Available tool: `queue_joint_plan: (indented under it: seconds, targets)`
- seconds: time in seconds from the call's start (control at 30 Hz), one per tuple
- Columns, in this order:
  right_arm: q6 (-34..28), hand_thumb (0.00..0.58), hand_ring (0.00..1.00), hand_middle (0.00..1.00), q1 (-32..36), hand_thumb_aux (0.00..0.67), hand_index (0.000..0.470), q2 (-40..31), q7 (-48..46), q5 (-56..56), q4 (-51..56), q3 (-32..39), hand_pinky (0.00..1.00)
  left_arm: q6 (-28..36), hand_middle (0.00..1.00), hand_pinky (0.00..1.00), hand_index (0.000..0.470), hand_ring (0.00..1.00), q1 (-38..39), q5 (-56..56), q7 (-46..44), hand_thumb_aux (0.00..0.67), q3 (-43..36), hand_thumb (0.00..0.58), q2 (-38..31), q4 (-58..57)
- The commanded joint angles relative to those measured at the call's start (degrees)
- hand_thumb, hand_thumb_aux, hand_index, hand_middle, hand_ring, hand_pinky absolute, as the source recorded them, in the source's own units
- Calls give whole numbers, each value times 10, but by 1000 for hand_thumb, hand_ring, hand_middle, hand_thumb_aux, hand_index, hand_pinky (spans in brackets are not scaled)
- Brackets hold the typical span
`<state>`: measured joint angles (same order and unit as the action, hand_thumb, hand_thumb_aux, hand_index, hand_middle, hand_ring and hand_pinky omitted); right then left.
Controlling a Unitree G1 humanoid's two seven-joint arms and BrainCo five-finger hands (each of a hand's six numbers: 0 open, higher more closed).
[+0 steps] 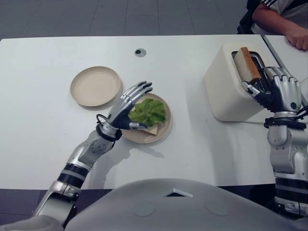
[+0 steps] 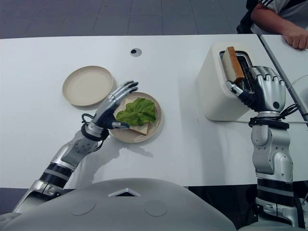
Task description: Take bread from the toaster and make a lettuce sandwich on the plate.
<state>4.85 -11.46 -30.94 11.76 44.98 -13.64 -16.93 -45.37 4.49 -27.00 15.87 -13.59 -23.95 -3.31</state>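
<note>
A cream toaster (image 1: 226,84) stands at the right of the white table. A toasted bread slice (image 1: 247,64) sticks up out of its slot, tilted. My right hand (image 1: 278,89) is at the toaster's top with curled fingers and thumb closed on the slice's lower end. In the middle, a tan plate (image 1: 165,126) holds a bread slice (image 1: 153,129) with a green lettuce leaf (image 1: 148,110) on top. My left hand (image 1: 126,107) hovers over the plate's left rim, fingers stretched out, holding nothing.
A second, empty tan plate (image 1: 95,85) lies left of the sandwich plate, close to my left hand. A small dark round fitting (image 1: 140,52) sits in the tabletop farther back. A person's arm (image 1: 291,29) rests on a neighbouring table at the far right.
</note>
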Motion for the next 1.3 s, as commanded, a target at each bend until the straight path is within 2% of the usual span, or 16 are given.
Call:
queue_joint_plan:
  seconds: [0.03, 0.17, 0.27, 0.53, 0.67, 0.77, 1.0, 1.03, 1.07, 1.1, 1.13, 1.17, 1.2, 1.23, 1.27, 1.3]
  targets:
    - [34, 580, 1000, 1000, 42, 670, 470, 34, 51, -39, -70, -5, 1000, -9, 0, 0, 0, 0, 21, 69, -1, 0, 58, 0, 6, 29]
    - [101, 580, 1000, 1000, 87, 670, 470, 76, 90, -83, -150, 29, 1000, -18, 0, 0, 0, 0, 33, 79, -8, 0, 95, 0, 10, 21]
    - [128, 580, 1000, 1000, 104, 670, 470, 119, 39, -173, -173, 114, 1000, -25, 0, 0, 0, 0, 36, 81, -2, 0, 121, 0, 17, 19]
    - [55, 580, 1000, 1000, 63, 670, 470, 224, -105, -374, -53, 281, 1000, -44, 0, 0, 0, 0, 32, 82, -8, 0, 156, 0, 38, 31]
    - [77, 580, 1000, 1000, 50, 670, 470, 289, -79, -334, 124, 350, 1000, -54, 0, 0, 0, 0, 29, 56, -16, 0, 156, 0, 44, 21]
    - [105, 580, 1000, 1000, 55, 670, 470, 292, -41, -287, 227, 360, 1000, -61, 0, 0, 0, 0, 28, 25, -30, 0, 144, 0, 42, 13]
    - [127, 580, 1000, 1000, 66, 670, 470, 256, 14, -213, 285, 348, 1000, -58, 0, 0, 0, 0, 33, -76, -123, 0, 40, 0, 11, -31]
    - [129, 580, 1000, 1000, 66, 670, 470, 253, 19, -208, 276, 345, 1000, -49, 0, 0, 88, 0, 35, -92, -142, 126, 24, 198, -1, -45]
    - [130, 580, 1000, 1000, 66, 670, 470, 250, 23, -203, 268, 341, 1000, -39, 0, 0, 111, 0, 37, -107, -160, 158, 11, 241, -15, -60]
    - [130, 571, 1000, 1000, 66, 586, 411, 248, 24, -201, 259, 337, 1000, -28, 0, 0, 159, 0, 40, -115, -177, 226, 2, 325, -28, -76]
    - [130, 466, 1000, 1000, 64, 373, 262, 248, 23, -201, 250, 335, 1000, -18, 0, 0, 203, 0, 43, -123, -190, 289, -5, 392, -41, -91]
    - [129, 237, 1000, 1000, 62, 155, 109, 248, 21, -201, 242, 334, 1000, -7, 0, 0, 240, 0, 45, -131, -201, 342, -12, 441, -52, -105]
    - [130, 0, 1000, 1000, 62, 0, 0, 249, 20, -202, 233, 333, 1000, 4, 0, 0, 249, 0, 43, -142, -207, 355, -21, 452, -61, -124]
    - [129, 0, 875, 875, 63, 0, 0, 249, 20, -204, 226, 331, 875, 12, 0, 0, 276, 0, 39, -146, -213, 394, -30, 482, -66, -140]
    - [132, 0, 506, 506, 65, 0, 0, 249, 23, -204, 215, 327, 506, 17, 0, 0, 269, 0, 34, -148, -215, 384, -38, 474, -68, -154]
    - [135, 0, 0, 0, 66, 0, 0, 247, 29, -201, 199, 319, 0, 21, 0, 0, 275, 0, 29, -149, -212, 391, -44, 480, -69, -165]
